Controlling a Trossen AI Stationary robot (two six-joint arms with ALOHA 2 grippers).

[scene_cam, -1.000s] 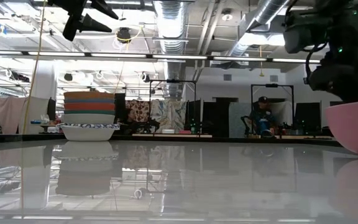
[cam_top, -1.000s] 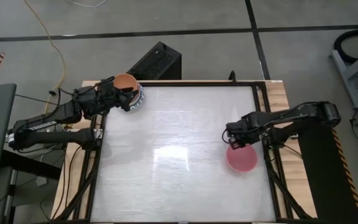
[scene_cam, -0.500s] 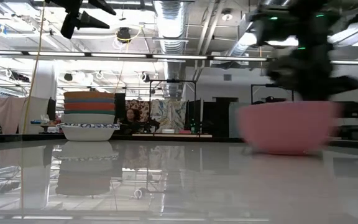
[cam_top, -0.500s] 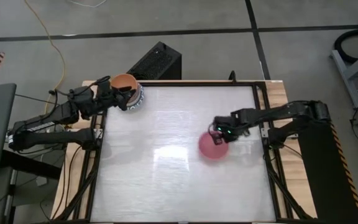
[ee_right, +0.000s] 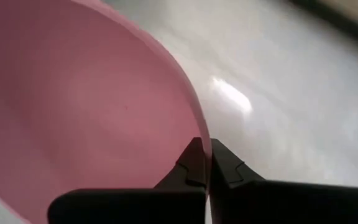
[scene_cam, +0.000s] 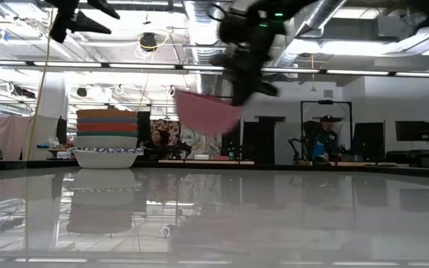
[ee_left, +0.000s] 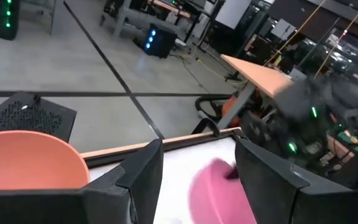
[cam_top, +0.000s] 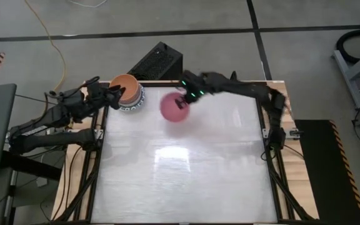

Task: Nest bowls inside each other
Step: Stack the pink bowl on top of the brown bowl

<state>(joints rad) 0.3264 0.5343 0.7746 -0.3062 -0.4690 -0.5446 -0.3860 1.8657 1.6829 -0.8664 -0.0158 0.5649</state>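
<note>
A stack of nested bowls [cam_top: 129, 94] with an orange bowl [ee_left: 23, 165] on top rests on its patterned bottom bowl [scene_cam: 106, 158] at the table's far left corner. My left gripper [cam_top: 112, 95] stands open beside the stack, on its left side, with nothing between its fingers [ee_left: 143, 177]. A pink bowl [cam_top: 174, 107] hangs in the air to the right of the stack, with my right gripper [cam_top: 187, 100] shut on it. The low view shows the pink bowl [scene_cam: 203, 112] well above the table. My right gripper pinches the pink bowl's rim [ee_right: 199, 134] between its two fingers, one finger inside the bowl and one outside. The fingers slant down from the table's right side. The bowl is lifted clear of the table and hangs tilted below the gripper.
A black box [cam_top: 158, 61] stands on the floor just beyond the table's far edge. The white tabletop [cam_top: 180, 162] lies bare toward the near edge. In the low view, people [scene_cam: 317, 141] sit in the room behind the table.
My right gripper has carried the pink bowl from the table's right side up and toward the far left, toward the stack. The bowl has gone from resting on the table to hanging clear and tilted. My left gripper has drawn back slightly toward the table's left edge.
</note>
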